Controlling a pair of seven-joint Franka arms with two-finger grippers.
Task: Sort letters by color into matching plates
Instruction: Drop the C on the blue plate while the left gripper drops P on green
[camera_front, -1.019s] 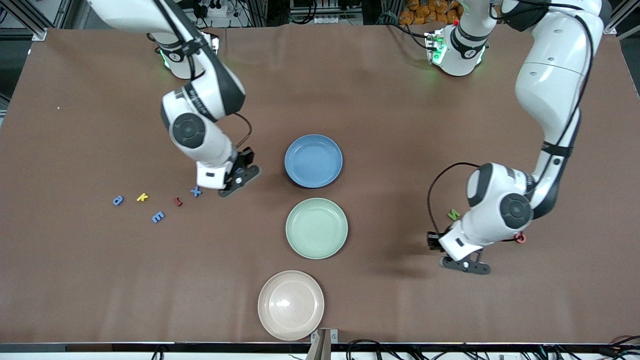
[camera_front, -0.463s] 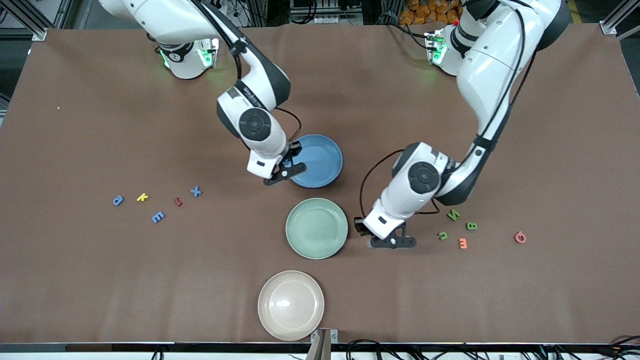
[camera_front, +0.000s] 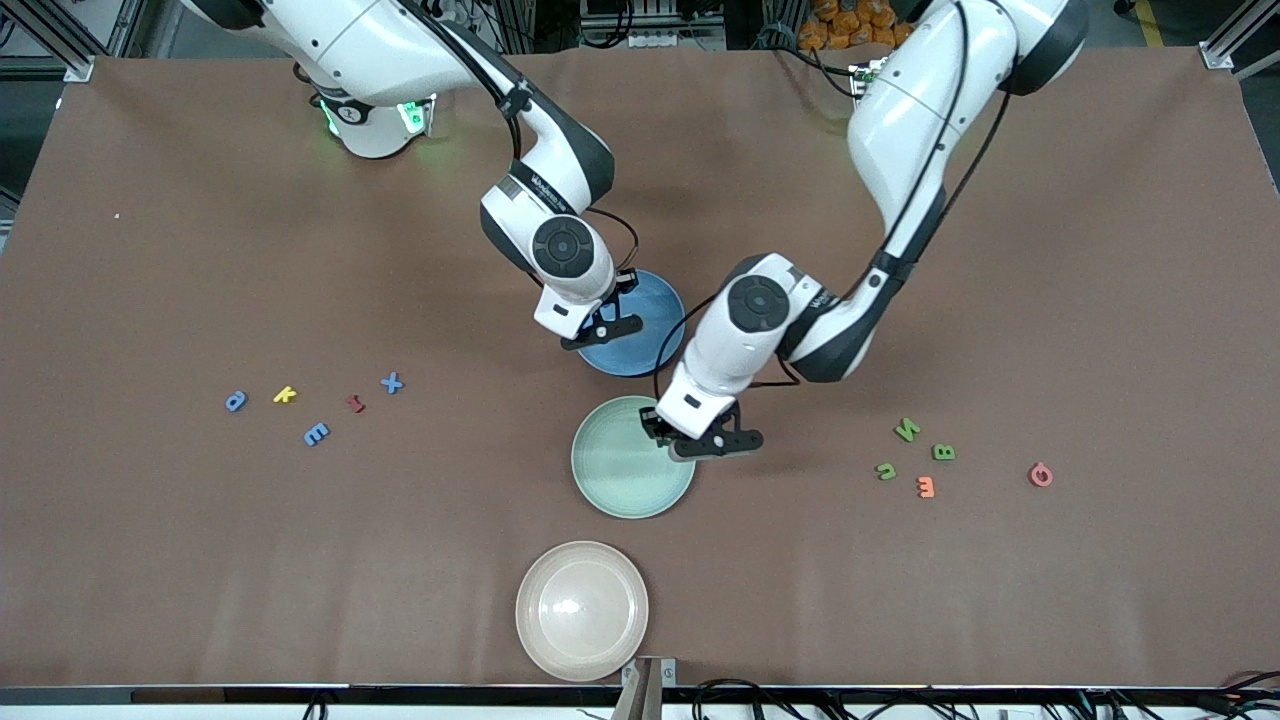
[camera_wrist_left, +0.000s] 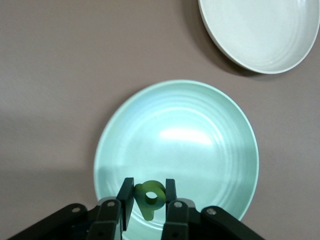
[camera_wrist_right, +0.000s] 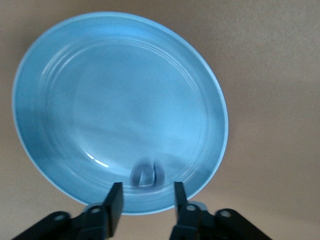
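Green letter (camera_wrist_left: 149, 196) over green plate (camera_wrist_left: 175, 125)

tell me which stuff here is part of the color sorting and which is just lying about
Part of the job:
- blue plate
- green plate
- green letter in the left end effector
- blue letter below the right end effector
- blue letters X, E
- green letters N, B

Lying about:
- cream plate
- yellow K
- orange letter

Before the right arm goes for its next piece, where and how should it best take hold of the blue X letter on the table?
The blue X letter lies flat on the table, apart from the red letter beside it. Probably best to come straight down from above and pinch its crossing middle, with one finger in each of two facing notches. Being so thin, it offers no edge for a sideways approach.
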